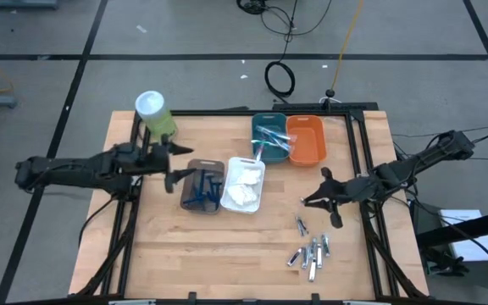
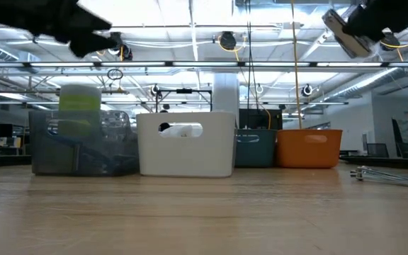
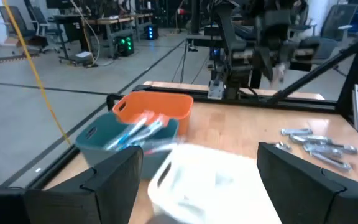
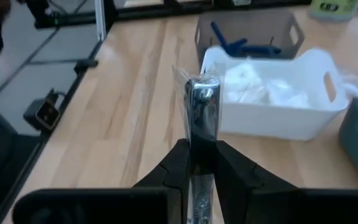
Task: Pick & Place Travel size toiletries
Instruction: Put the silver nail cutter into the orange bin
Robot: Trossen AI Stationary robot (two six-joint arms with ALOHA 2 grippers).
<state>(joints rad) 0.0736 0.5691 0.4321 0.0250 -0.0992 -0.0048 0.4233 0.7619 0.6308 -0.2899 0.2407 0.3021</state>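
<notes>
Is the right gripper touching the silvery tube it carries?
Touching. In the right wrist view the right gripper's fingers press against both sides of the silvery tube, which stands up between them with no gap.

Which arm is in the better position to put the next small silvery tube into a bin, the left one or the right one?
Probably the right arm. Its end effector is shut on a small silvery tube, above the table between the loose silvery tubes and the bins. The left end effector is open and empty, near the brown rectangular bin.

Grey floor (image 1: 49, 34) crossed by dark lines, a coiled black cable (image 1: 280, 78) at twelve o'clock, bright ceiling lights (image 2: 190, 14) overhead.
</notes>
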